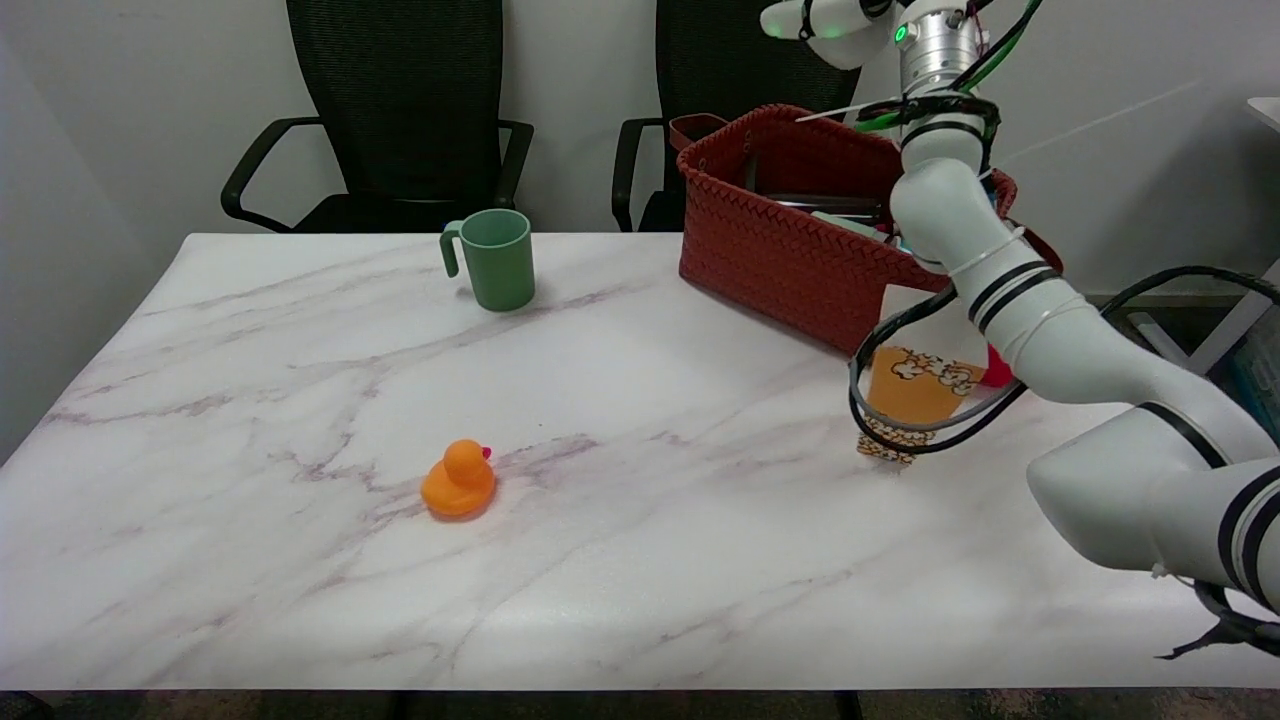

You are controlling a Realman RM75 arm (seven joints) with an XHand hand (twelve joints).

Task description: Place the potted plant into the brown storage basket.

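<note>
Over the far right of the worktop (pixel 300 600), the right arm (pixel 1010 300) reaches up and across the brown storage basket (pixel 790 250), and its upper end runs out of the top edge of the head view, so the right hand is not in view and I cannot say whether it is spread, curled or holding anything. No potted plant shows anywhere on the marble surface; inside the basket only some dark and pale shapes can be made out past the woven rim, too hidden by the arm to name. My reading is that the plant is either already down in the basket or up with the unseen hand above it, which would put the task at or close to its last step, the release and withdrawal, but the pictures do not settle which. For the same reason the plant's place relative to the hand cannot be told. Elsewhere a green mug (pixel 492 258) stands at the far middle, an orange rubber duck (pixel 459 480) sits near the centre, and a popcorn box (pixel 905 400) stands just near of the basket, partly behind the arm's looping cable (pixel 880 420).
</note>
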